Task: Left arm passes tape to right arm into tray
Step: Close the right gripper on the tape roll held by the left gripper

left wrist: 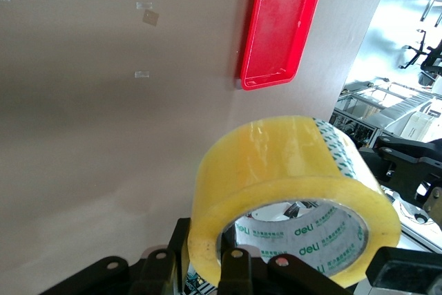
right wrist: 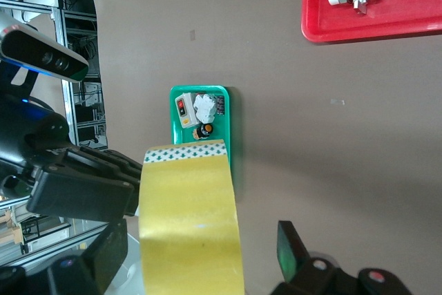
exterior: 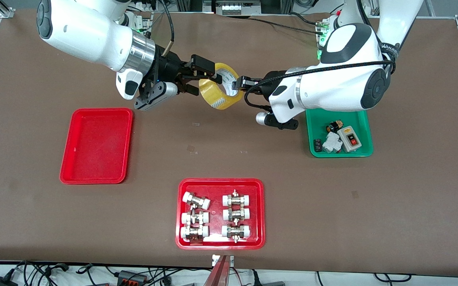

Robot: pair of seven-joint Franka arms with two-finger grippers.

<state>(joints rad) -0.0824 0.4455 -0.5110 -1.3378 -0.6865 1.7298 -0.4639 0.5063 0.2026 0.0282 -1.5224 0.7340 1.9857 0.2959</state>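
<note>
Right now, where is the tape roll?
The tape is in the air over bare table between the left gripper, which holds it, and the right gripper, whose open fingers reach around its rim. The plain red tray sits apart.

Yellow translucent tape (exterior: 220, 92), wide roll with large round hole, held up in the air over the counter (exterior: 229, 159), tilted on edge. Plain glossy red tray (exterior: 97, 145) flat on the counter, toward the right arm's end, empty.
</note>
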